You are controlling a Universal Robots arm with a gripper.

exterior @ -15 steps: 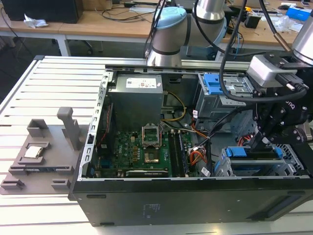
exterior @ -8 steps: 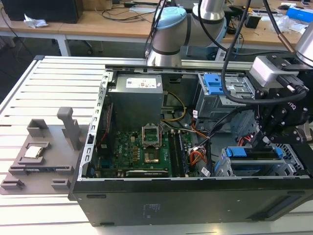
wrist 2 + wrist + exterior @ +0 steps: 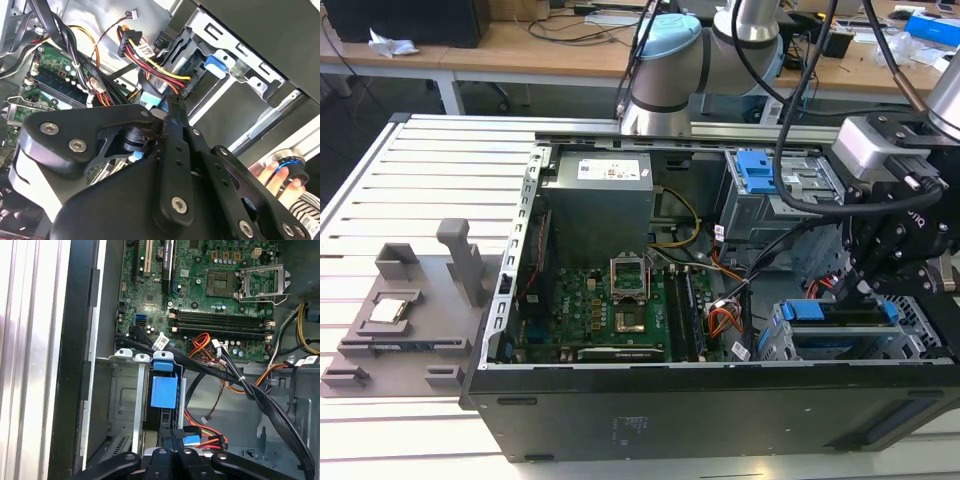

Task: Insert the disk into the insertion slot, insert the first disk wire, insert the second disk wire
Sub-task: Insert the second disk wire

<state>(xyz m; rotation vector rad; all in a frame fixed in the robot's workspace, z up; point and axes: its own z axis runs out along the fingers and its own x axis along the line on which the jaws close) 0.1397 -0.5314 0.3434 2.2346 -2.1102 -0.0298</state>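
The disk (image 3: 840, 318) sits in the insertion slot (image 3: 920, 338), the low silver cage at the exterior view's right front of the open case. Its blue carrier tab (image 3: 162, 390) pokes out of the cage (image 3: 125, 405) in the first wrist view, and the tab (image 3: 217, 65) appears again in the second wrist view. My gripper (image 3: 850, 292) hangs just over the disk's inner edge. Its fingers (image 3: 167, 436) are drawn together at a black connector with a light blue wire (image 3: 190, 439). That light blue wire (image 3: 150, 100) lies beside the gripper (image 3: 172, 102).
A red, yellow and black wire bundle (image 3: 150, 62) and thick black cables (image 3: 260, 395) cross near the cage. The motherboard (image 3: 620, 305) fills the case middle. A taller cage bears a blue latch plate (image 3: 757, 170). A grey fixture (image 3: 400, 320) lies on the table. A hand (image 3: 272, 175) holds a blue-ringed button.
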